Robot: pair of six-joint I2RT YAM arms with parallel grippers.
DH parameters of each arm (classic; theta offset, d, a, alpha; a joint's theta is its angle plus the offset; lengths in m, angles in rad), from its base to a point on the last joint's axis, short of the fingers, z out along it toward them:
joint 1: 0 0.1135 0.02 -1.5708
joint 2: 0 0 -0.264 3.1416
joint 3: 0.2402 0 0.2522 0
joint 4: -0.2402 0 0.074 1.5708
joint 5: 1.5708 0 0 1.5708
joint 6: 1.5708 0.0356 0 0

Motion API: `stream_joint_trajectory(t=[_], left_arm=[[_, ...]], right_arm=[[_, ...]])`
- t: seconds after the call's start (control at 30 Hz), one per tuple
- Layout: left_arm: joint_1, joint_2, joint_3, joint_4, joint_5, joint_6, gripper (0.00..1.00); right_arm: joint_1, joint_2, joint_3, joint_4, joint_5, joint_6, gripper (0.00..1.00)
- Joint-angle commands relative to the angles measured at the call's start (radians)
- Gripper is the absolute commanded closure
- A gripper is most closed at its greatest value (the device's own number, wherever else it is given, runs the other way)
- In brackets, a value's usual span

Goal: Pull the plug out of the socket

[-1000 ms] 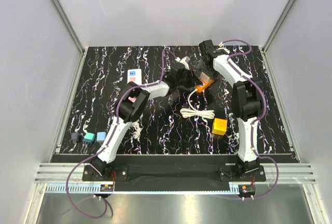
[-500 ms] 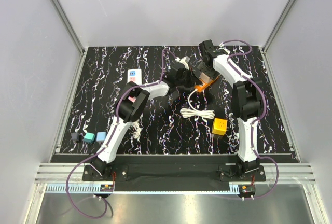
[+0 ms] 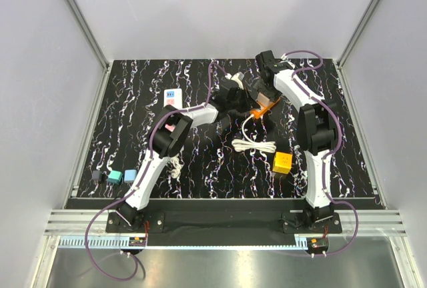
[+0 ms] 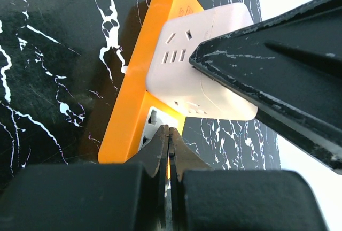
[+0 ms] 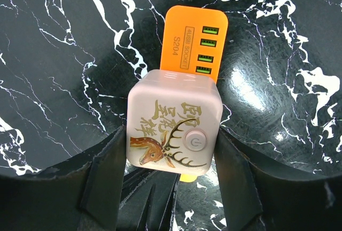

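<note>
Plug [image 5: 175, 126] fills the right wrist view: a white cube with a deer print, seated on the orange socket [image 5: 195, 33], which lies flat on the tabletop [image 5: 48, 54]. The right tool [image 5: 171, 135] has a finger against each flank of the cube. It looks clamped on, which I read as the grip for the pull.

In the left wrist view, the left tool [image 4: 169, 135] has its fingers pressed together. Their tips bear down on the socket's face just beside the plug, likely pinning the base so it won't lift with the cube. The right tool's dark finger lies along the plug's side.

From the top, both arms meet at the far middle of the tabletop, over the orange socket. A white cable [image 3: 253, 143] coils nearer the bases. A white strip [image 3: 173, 97] lies well apart to the left, untouched.
</note>
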Motion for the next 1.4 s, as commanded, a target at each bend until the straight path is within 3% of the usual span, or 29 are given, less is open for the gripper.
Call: stream_joint_trajectory(t=[0.0,0.47,0.73,0.8,1.37], left_arm=[[-0.009,0.024,0.025,-0.119,-0.072,0.021,1.0],[-0.042,0.016,0.054,-0.193,-0.182,0.061,1.0],[-0.042,0.016,0.056,-0.194,-0.182,0.066,1.0],[-0.042,0.016,0.056,-0.194,-0.181,0.07,1.0],[-0.045,0.013,0.053,-0.196,-0.188,0.072,1.0]], right_arm=[[0.006,0.014,0.028,0.004,-0.025,-0.029,1.0],[0.006,-0.02,0.019,0.037,-0.045,-0.032,1.0],[0.003,0.001,0.023,0.032,-0.041,-0.043,1.0],[0.0,-0.003,0.031,0.021,-0.1,-0.026,1.0],[0.001,-0.014,0.063,0.009,-0.061,-0.055,1.0]])
